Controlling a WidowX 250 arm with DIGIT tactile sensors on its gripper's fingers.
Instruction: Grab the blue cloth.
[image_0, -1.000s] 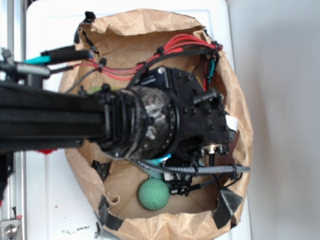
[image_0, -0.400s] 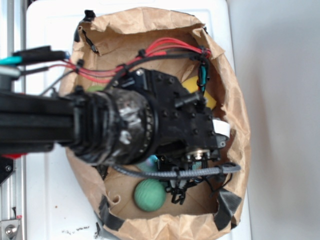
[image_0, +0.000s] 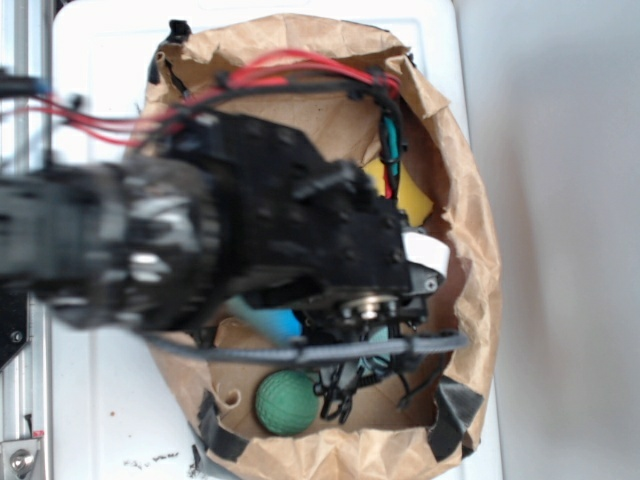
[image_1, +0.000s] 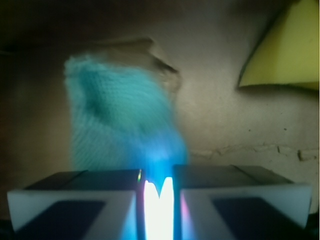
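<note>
In the wrist view the blue cloth (image_1: 122, 120) is a teal terry rag stretching away from my fingers over the brown paper floor. My gripper (image_1: 156, 175) is shut on its near end, with a bright strip of cloth pinched in the narrow slit between the two pads. From the exterior view, the black arm and wrist (image_0: 300, 230) cover most of the bag. Only a small blue piece of the cloth (image_0: 272, 322) shows under the wrist, and the fingertips are hidden there.
Everything sits inside a brown paper bag (image_0: 470, 250) with upright crumpled walls. A green ball (image_0: 286, 402) lies near the front wall. A yellow sponge wedge (image_1: 285, 55) rests at the right, also seen as yellow sponge (image_0: 412, 198). Black cables (image_0: 340, 385) hang beside the ball.
The arm has swung left and looms larger and blurred, uncovering more of the yellow sponge. A blue piece of cloth now shows under the wrist. The green ball sits slightly further left.
</note>
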